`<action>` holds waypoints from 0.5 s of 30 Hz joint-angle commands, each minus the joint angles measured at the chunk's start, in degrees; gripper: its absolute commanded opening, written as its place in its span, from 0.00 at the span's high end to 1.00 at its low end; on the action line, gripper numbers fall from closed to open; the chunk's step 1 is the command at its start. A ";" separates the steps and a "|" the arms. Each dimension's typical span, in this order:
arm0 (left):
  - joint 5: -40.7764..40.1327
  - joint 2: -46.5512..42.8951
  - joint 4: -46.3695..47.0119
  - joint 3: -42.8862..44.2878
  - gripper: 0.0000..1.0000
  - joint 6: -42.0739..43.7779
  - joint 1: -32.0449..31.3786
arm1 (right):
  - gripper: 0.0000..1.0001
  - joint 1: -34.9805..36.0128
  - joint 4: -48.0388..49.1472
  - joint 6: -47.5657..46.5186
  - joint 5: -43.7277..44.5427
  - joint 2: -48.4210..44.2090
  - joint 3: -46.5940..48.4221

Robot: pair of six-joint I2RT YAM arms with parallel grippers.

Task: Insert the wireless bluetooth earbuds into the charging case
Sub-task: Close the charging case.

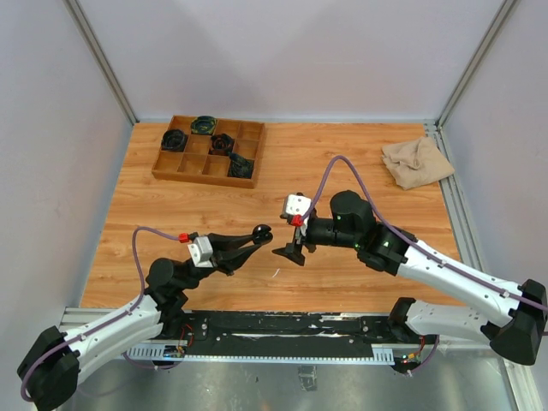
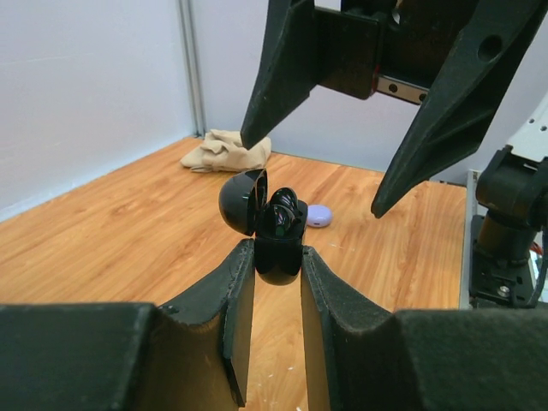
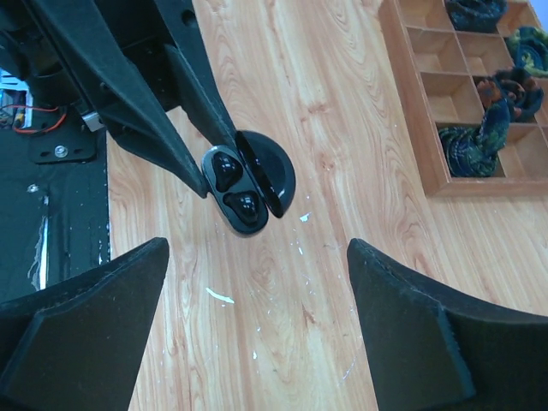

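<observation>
Pinching the lower shell of the open case (image 3: 248, 193) between narrow jaws, the left gripper (image 2: 276, 253) holds it off the table (image 1: 342, 171), near the middle and toward the near edge. The right gripper (image 2: 312, 175) hangs just beside it on the right, jaws wide and holding nothing. Two black buds (image 3: 227, 169) appear to sit in the wells, with the lid (image 3: 272, 171) swung back. A lavender piece (image 2: 318, 215) lies on the table beyond the case, toward the cloth (image 1: 417, 161); whether it is a bud or a case cannot be told. The case looks light, hard and glossy, so its rounded shell would likely slip under a loose pinch. It is best gripped on the shell's sides, away from the lid and its hinge, which probably would not stand much side load. The buds are tiny and smooth, and fingertips on their outer sides would suit them.
</observation>
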 commanded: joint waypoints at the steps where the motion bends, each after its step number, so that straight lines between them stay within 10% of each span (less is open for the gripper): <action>1: 2.40 0.25 3.58 -0.33 1.00 -0.01 -0.26 | 0.13 -0.84 -4.29 -5.61 -5.90 1.01 4.20; 15: 1.54 0.37 3.06 0.02 1.00 -0.38 -0.26 | 0.16 -0.86 -9.53 -7.67 -15.85 9.29 10.83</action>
